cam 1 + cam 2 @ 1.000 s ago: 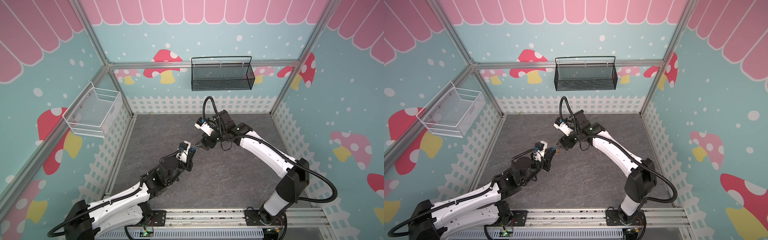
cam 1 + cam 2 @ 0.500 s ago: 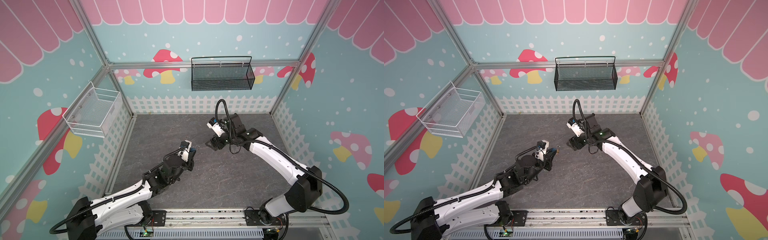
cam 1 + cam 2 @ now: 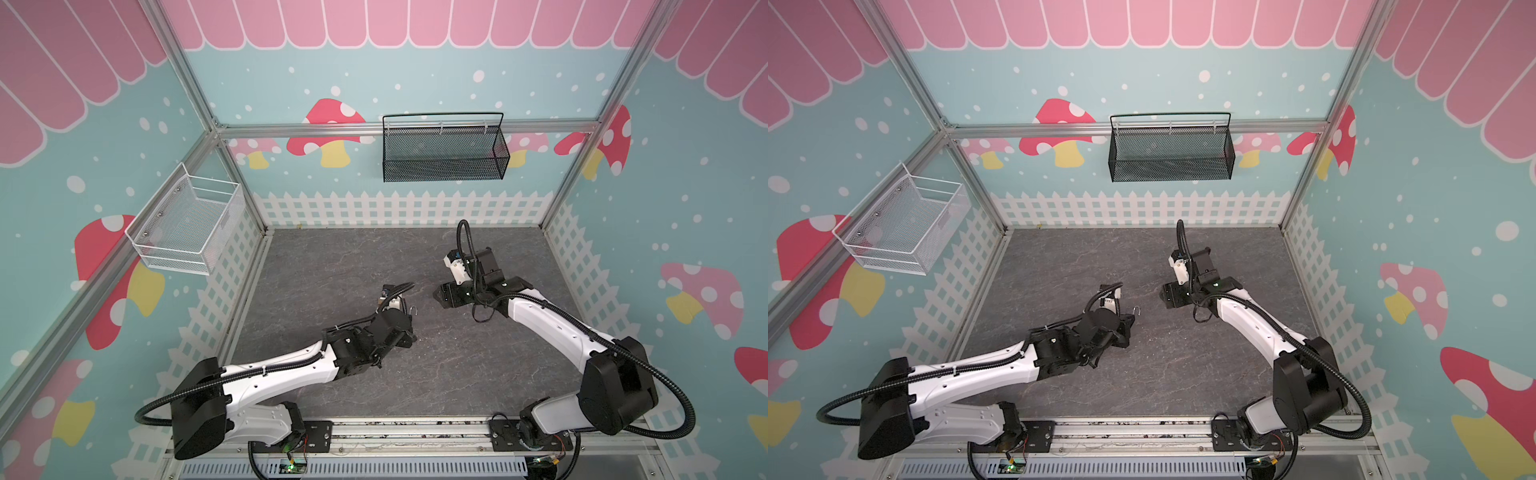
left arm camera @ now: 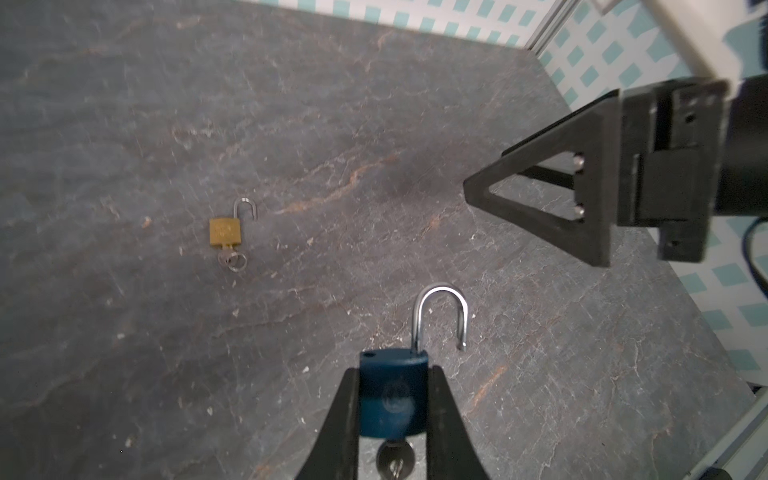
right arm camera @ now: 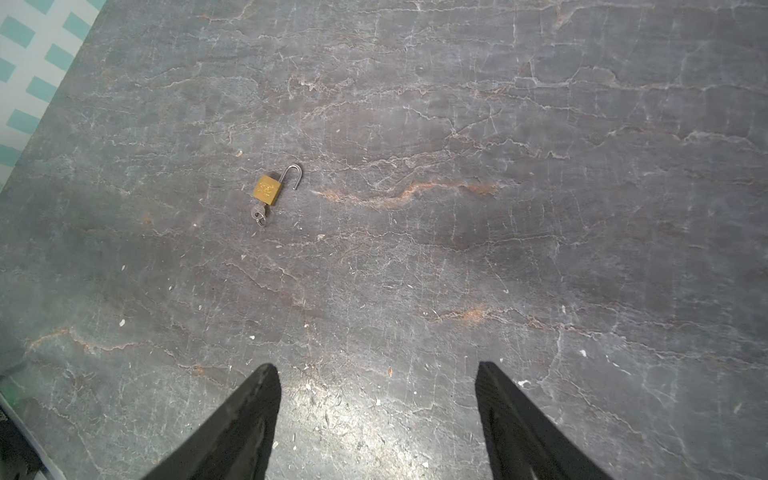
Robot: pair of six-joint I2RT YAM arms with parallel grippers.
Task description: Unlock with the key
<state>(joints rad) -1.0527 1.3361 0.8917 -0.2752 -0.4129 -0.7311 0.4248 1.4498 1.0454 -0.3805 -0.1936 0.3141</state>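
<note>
Blue lock [image 4: 392, 399] is pinched by its sides between the fingers of the left tool [image 4: 392, 374], held above the table [image 4: 124, 374] near its middle in both top views. The lock's steel shackle [image 4: 440, 299] is swung open, with one leg free of the body. A key [image 4: 395, 457] sits in the keyhole at the opposite end. The right tool [image 5: 376, 366] hangs apart from the lock, its fingers spread wide with nothing between them. A brass lock [image 5: 268, 190] lies flat on the table away from both tools, likewise unlocked, with a small key [image 5: 258, 215] and ring in its base.
</note>
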